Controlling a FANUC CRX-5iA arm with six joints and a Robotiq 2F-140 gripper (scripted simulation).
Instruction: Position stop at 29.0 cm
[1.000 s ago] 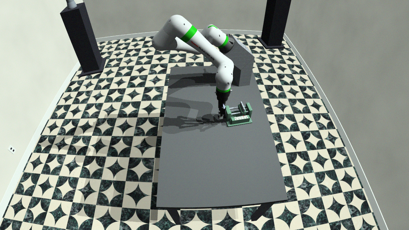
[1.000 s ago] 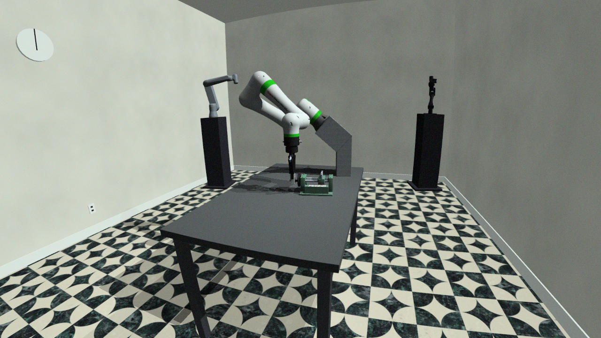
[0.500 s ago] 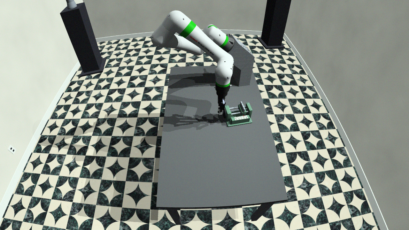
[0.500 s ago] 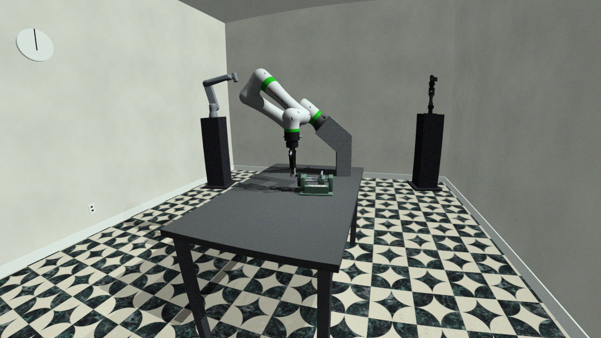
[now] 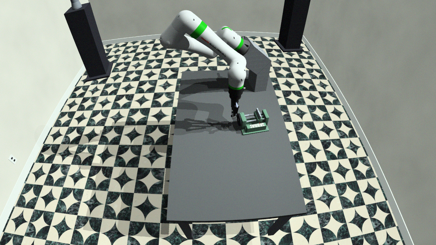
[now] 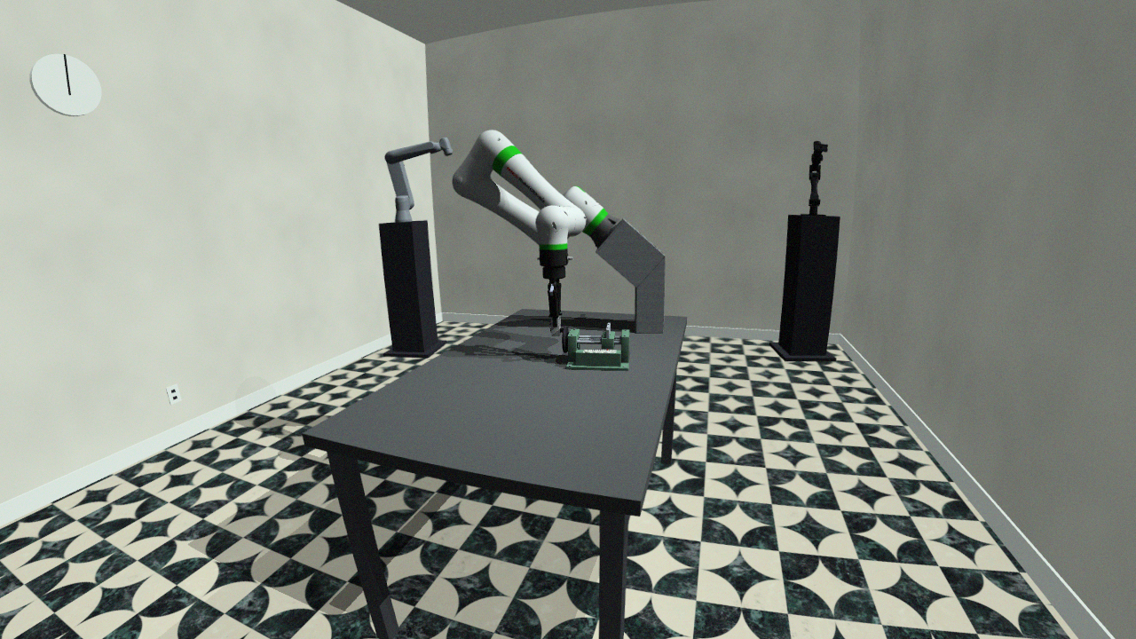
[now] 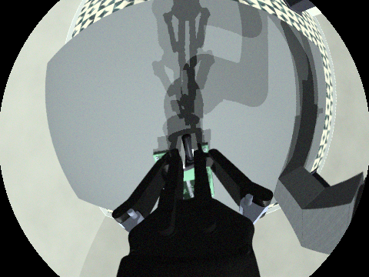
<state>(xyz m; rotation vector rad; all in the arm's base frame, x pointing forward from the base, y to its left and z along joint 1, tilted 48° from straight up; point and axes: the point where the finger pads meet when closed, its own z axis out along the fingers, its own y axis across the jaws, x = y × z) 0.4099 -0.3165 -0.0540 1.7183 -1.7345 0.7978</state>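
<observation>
Claw (image 5: 234,114): pointing down, open, just clear of the handwheel (image 5: 238,119). Handwheel: black, just off the fingertips, at the near end of the green fixture (image 5: 254,122). Fixture: just beyond the claw, resting on tabletop (image 5: 219,170).

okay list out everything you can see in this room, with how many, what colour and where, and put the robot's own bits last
Table: one, dark grey, middle of the room.
Stop fixture: one, green, far half of the table, near the right edge in the top view.
Handwheel: one, black, on the fixture's end facing the gripper.
Pedestals: two, black, back corners, each with a small robot arm on top.
Wall clock: one, white, left wall.
Wall socket: one, white, low on the left wall.
Floor: dark green and cream star tiles.
Robot base: one, grey, far end of the table.
Arm: one, white with green rings.
Gripper: one, black, open, clear of the handwheel.
</observation>
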